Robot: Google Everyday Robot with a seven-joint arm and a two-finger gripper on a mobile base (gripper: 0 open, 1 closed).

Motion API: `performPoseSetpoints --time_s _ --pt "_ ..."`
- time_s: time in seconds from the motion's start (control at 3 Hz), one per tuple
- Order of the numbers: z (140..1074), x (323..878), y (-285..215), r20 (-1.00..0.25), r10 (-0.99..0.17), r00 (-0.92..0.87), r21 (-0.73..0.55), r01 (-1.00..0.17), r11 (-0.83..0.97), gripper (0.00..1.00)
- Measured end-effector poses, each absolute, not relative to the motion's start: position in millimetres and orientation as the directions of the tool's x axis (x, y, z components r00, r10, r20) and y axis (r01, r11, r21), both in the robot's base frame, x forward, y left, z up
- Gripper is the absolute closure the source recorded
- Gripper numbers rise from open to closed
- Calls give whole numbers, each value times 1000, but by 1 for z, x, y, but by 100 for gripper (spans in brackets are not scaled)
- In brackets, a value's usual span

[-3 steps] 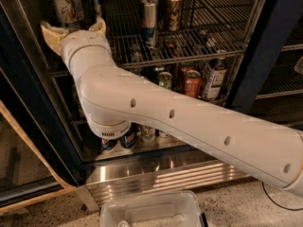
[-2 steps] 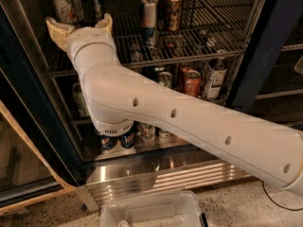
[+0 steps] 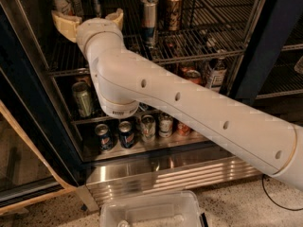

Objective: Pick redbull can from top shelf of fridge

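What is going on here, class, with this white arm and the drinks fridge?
The robot's white arm reaches into the fridge. Its tool is up at the top shelf, with its fingers spread open and holding nothing. The redbull can stands upright on that shelf, to the right of the tool in this view and untouched, with a gold-brown can beside it.
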State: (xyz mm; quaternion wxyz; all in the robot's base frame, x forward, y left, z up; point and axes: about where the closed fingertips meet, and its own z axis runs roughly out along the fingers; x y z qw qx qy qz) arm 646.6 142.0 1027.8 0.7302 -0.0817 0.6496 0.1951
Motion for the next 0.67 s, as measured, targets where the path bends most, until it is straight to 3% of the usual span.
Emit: performPoseSetpoints --time_s 0.67 --pt "1026 672 147 -988 152 35 124 -416 901 11"
